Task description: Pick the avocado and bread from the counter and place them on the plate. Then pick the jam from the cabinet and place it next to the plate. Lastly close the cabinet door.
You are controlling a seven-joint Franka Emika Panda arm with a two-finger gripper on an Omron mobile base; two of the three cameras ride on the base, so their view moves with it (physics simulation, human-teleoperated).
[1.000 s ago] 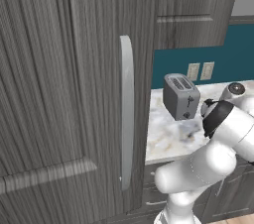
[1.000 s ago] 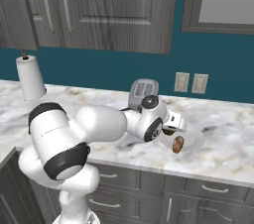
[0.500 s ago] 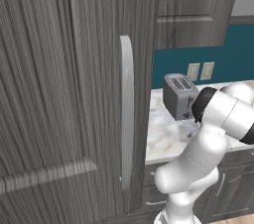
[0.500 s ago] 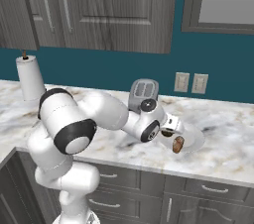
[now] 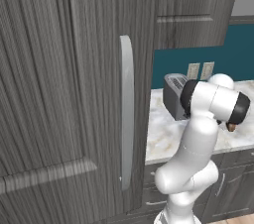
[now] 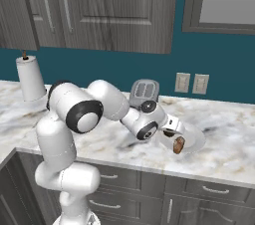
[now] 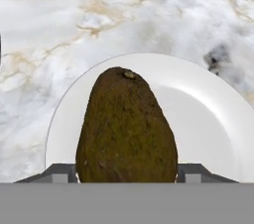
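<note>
**Avocado held over the plate, ready to be let go**

Avocado (image 7: 126, 126) is the thing in hand: a brown, rough-skinned fruit clamped in the pincer (image 6: 177, 142), one finger (image 7: 59, 172) pressed to each side of its wide end, stem end pointing away from the hand. In the hand view it hangs over the white plate (image 7: 208, 119), whose rim curves round behind it. From the right base view the fruit sits at the left edge of the plate, low over it; I cannot tell whether it already touches the plate or is still just above.

The plate rests on the marble table (image 6: 224, 144), in front of the two wall sockets (image 6: 191, 83) and to the side of the grey toaster (image 6: 144, 92). A paper towel roll (image 6: 30, 77) stands well apart at the far end of the table.

So the step is the first one, placing the avocado, and it looks close to done. The next move calls for lowering the fruit the last bit if needed, spreading the pincer so the fruit settles without rolling off the rim, then lifting clear.

Bread is already on the plate, a brown piece beside the avocado. The cabinet door (image 5: 74, 94) with its long pale handle (image 5: 126, 114) stands swung out close to the left base camera; the jam and the closing come after.
</note>
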